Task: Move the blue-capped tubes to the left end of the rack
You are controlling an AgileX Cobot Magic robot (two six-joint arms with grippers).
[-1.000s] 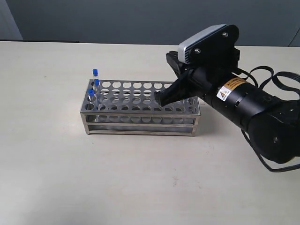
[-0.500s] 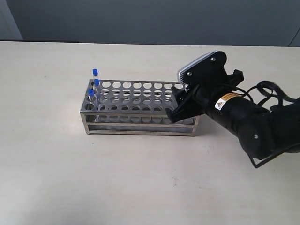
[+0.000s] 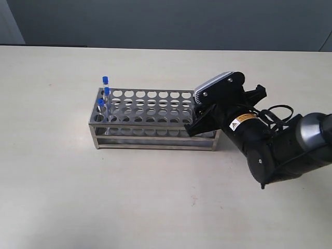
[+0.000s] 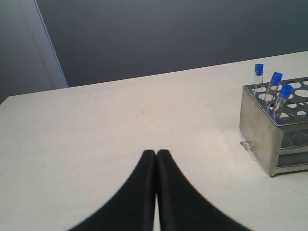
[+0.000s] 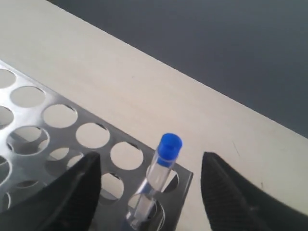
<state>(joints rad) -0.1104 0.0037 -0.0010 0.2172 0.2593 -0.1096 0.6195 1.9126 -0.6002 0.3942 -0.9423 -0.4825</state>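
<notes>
The steel rack stands mid-table. Three blue-capped tubes stand in holes at its left end. A fourth blue-capped tube leans in a corner hole at the rack's right end; my arm hides it in the exterior view. My right gripper is open, one finger on each side of that tube and apart from it. My left gripper is shut and empty, low over the table, well away from the rack's left end and its three tubes.
The right arm's body and cable lie over the table to the right of the rack. Bare table surface stretches in front of the rack and to its left. A dark wall stands behind the table.
My right gripper has moved from above the rack's middle-right holes to its right end and dropped lower. The rack and the three left tubes have not moved.
</notes>
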